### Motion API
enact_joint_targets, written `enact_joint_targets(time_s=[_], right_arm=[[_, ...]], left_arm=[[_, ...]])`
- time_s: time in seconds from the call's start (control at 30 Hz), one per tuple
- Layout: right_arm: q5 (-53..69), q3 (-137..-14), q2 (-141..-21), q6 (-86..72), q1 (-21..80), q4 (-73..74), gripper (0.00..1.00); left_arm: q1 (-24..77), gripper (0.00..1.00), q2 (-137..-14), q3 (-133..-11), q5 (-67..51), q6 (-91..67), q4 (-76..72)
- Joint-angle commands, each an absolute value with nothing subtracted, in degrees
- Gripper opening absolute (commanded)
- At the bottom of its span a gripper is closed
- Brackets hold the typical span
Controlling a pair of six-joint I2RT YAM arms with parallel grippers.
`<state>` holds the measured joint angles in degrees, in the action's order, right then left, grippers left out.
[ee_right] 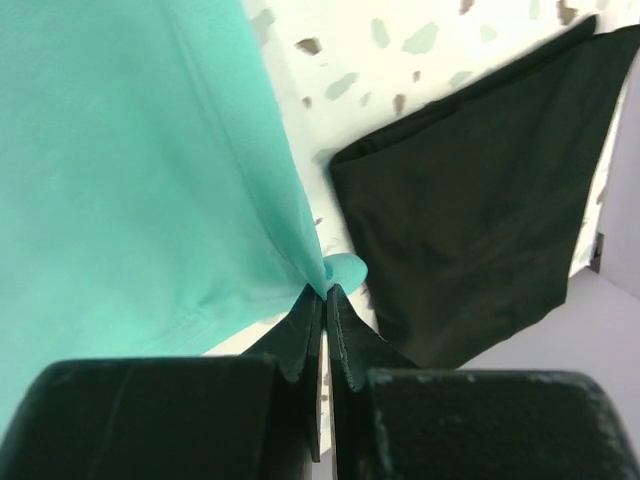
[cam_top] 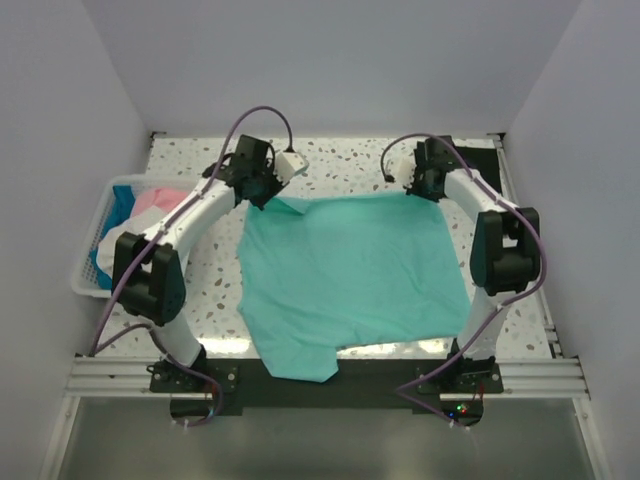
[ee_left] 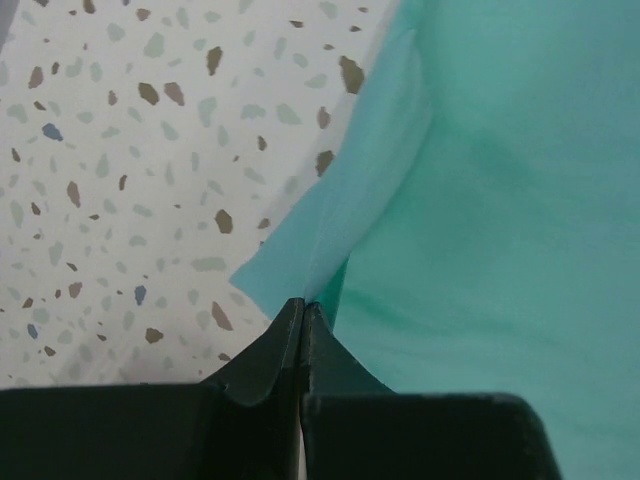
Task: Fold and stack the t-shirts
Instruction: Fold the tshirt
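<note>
Teal-green t-shirt: I have it pinched at both far corners. It lies spread over the middle of the counter, and its near-left part reaches past the counter's near edge.
Left claw: clenched on the shirt's far-left corner. In my wrist view the black fingertips meet, with a fold of teal cloth coming out between them.
Right claw: clenched on the far-right corner. A small bunch of teal cloth pokes out at the tips.
Cloth between the claws: the far edge runs fairly straight from one claw to the other. The body lies mostly flat with slight ripples.
Black t-shirt: folded flat at the far-right corner of the counter, just beside the right claw.
Counter: white with dark and grey speckles.
Basket: white and slatted, at the counter's left edge beside my left arm.
Basket contents: pink cloth, bright blue cloth and white cloth, heaped together.
</note>
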<state>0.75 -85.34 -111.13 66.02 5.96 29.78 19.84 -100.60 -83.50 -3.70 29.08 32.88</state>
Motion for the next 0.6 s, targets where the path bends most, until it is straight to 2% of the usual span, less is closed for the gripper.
enact_joint_targets(time_s=[0.0, 0.3, 0.57], right_arm=[[3.95, -82.36, -105.65, 69.60, 5.19, 32.25, 0.00], [5.71, -72.34, -97.92, 76.28, 2.38, 31.82, 0.00], [4.31, -66.80, -100.19, 79.10, 1.41, 26.64, 0.00]], left_arm=[[23.28, 0.00, -93.53, -80.08, -4.57, 28.48, 40.42], [27.95, 0.00, -86.40, -73.57, -6.67, 25.40, 50.53], [28.48, 0.00, -85.95, -65.57, -12.56, 24.35, 51.51]])
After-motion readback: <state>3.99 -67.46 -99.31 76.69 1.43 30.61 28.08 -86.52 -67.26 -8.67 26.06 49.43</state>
